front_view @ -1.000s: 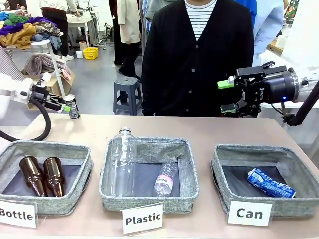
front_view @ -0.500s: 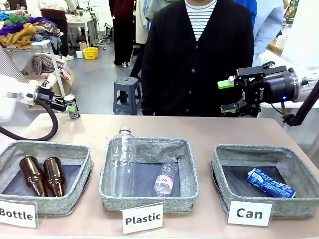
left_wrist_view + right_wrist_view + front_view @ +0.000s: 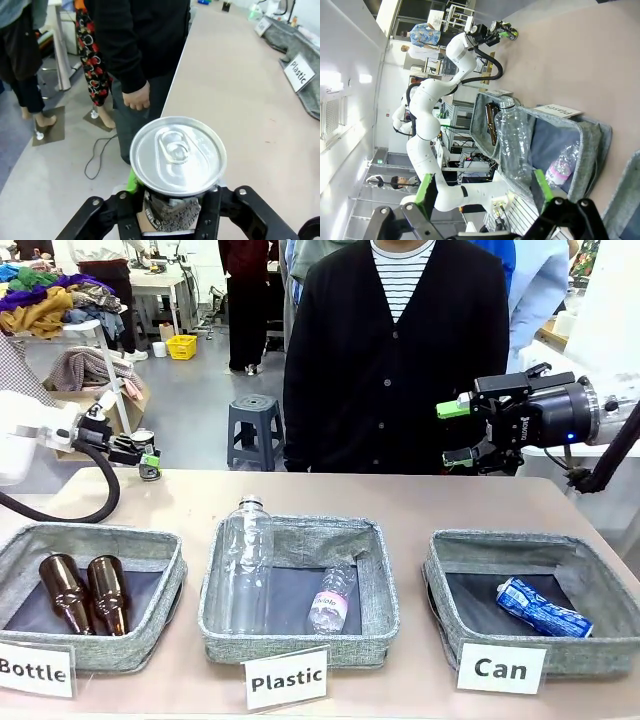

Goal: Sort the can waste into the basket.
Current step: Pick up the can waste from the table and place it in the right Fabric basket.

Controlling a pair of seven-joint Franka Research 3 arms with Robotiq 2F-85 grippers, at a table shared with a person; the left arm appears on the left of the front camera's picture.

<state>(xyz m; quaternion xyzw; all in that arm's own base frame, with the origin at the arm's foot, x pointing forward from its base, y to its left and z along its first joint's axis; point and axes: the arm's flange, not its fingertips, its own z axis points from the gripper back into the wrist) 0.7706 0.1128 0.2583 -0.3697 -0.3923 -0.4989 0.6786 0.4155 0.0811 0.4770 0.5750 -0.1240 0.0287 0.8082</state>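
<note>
Progress stands at roughly half: the crushed blue drink can with white lettering [image 3: 543, 608] already lies in the grey woven-fabric basket signed "Can" [image 3: 447, 580] at four o'clock on the bench [image 3: 420, 502], its long axis flat and slanting from ten o'clock down to four o'clock. The second piece, a dark crushed can with a silver pull-tab lid [image 3: 178, 155], is still outside that basket, pinched in the left end effector [image 3: 146, 459] above the bench's far edge at ten o'clock, well apart from its goal. In the left wrist view the black fingers press on the can's crumpled body, its lid facing the camera, so the long axis runs across the fingers. What remains, by my reading, is carrying it across and releasing it there. The right end effector [image 3: 456, 432] hangs spread and empty above the "Can" basket, at two o'clock.
</note>
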